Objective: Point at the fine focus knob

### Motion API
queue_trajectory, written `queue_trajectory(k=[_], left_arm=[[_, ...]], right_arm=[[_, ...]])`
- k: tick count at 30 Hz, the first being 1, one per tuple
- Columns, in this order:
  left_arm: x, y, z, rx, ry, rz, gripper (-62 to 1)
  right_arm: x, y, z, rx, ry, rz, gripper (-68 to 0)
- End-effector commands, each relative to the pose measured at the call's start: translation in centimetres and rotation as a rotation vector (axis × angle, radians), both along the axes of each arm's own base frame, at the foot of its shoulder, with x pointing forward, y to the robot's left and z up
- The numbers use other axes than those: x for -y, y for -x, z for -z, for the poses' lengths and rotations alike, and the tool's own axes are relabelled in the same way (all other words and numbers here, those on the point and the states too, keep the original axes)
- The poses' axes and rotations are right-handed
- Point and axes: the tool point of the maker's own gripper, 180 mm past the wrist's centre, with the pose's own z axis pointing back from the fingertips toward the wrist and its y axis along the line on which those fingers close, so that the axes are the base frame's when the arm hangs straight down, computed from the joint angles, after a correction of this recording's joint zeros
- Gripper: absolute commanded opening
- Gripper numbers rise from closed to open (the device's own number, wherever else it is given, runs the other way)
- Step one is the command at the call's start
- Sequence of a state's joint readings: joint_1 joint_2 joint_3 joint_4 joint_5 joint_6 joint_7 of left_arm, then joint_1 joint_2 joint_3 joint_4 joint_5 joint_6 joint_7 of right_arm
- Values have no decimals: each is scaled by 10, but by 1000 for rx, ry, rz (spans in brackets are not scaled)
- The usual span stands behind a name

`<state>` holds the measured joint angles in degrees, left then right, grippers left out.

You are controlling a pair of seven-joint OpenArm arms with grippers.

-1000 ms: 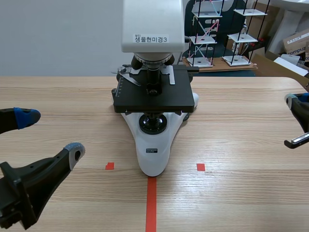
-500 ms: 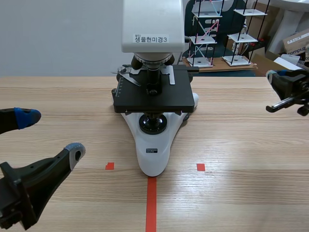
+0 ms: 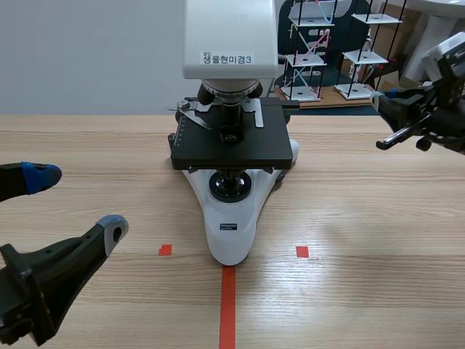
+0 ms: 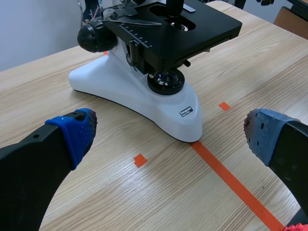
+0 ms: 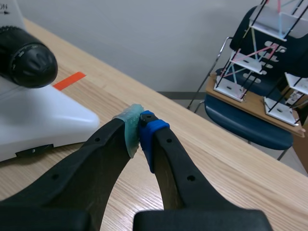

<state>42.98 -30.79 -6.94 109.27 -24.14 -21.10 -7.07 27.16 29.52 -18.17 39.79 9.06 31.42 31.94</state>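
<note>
Black, the fine focus knob [image 5: 25, 60] sits low on the side of the microscope [image 3: 229, 218], not yet pointed at; our right gripper [image 5: 140, 131], pinched together on nothing, hangs well apart from it; our left gripper [image 4: 171, 132] rests spread wide.

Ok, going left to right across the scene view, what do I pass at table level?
First the left gripper, open, then the microscope at the middle, then the right gripper, shut.
</note>
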Motion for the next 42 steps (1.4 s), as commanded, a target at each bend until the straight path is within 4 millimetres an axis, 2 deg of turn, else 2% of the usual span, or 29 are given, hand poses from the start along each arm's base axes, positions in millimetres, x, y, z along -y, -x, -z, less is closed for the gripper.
queue_trajectory(k=[1,5,9,42], left_arm=[[3,-1,-10,26,27,0,14],[3,-1,-10,26,27,0,14],[3,-1,-10,26,27,0,14],[3,-1,-10,26,27,0,14]], right_arm=[[-11,-6,-17,46,-22,-40,-676],[-29,-7,-12,39,6,-92,-676],[-37,-7,-14,51,7,-115,-676],[-36,-7,-11,38,13,-112,-676]])
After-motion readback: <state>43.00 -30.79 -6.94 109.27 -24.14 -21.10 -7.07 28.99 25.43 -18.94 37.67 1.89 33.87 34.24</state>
